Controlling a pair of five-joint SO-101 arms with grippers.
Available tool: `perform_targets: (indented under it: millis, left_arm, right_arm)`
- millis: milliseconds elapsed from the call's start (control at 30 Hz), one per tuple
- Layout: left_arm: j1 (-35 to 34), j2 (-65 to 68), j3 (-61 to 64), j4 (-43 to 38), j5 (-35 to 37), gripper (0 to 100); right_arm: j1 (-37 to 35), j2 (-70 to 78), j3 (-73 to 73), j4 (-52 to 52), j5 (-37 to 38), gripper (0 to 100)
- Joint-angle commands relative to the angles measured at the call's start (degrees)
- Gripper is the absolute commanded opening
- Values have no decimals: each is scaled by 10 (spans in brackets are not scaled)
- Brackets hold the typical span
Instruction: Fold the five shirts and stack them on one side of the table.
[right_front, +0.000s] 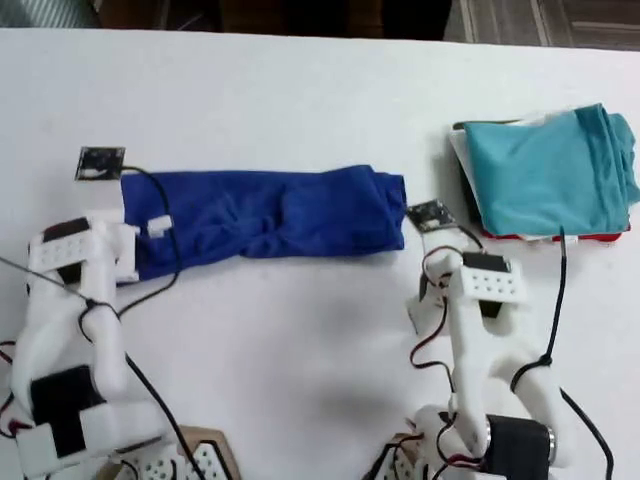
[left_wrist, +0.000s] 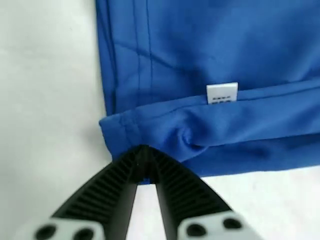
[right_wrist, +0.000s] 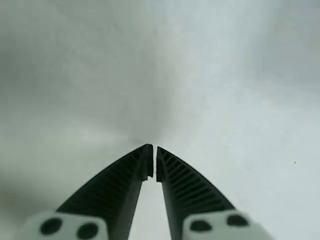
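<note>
left hand (left_wrist: 145, 159) seemingly pinching blue shirt (right_front: 270, 212) hem | right hand (right_wrist: 153, 162) closed, empty, over tabletop (right_front: 300, 90) | folded stack (right_front: 545, 175) centre right

The long shirt (right_front: 270, 212) is lying across the middle of the table (right_front: 300, 90). The shirt stack (right_front: 550, 175) is sitting apart to its right. The left claw (left_wrist: 145, 162) is pinching the long shirt's left end, and the right claw (right_wrist: 152, 162) is hanging over bare table before its right end.

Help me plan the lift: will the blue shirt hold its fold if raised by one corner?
Probably not: the blue shirt lies in soft wrinkles, so lifted by the corner in the left tool it would likely drape and unfold. It looks thin and light, and may drag easily across the table.
</note>
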Motion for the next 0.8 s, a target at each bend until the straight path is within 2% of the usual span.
perform_targets:
  millis: [0,167,333,500,567,633,767]
  left_arm:
    - [-4,10,-22,18,4,28]
    - [23,10,-27,79,2,28]
    - [38,9,-40,134,2,28]
    - [40,9,-175,227,6,28]
    - [39,9,-236,241,6,28]
    - [36,15,-270,229,6,28]
    - [0,36,-219,95,13,28]
  right_arm:
    - [4,-22,18,-43,2,20]
    - [4,-21,63,-111,-2,20]
    - [4,-21,75,-124,-2,20]
    - [2,-21,84,-137,-3,20]
    - [2,-21,84,-138,-3,20]
    - [2,-21,84,-138,-3,20]
    - [2,-21,84,-138,-3,20]
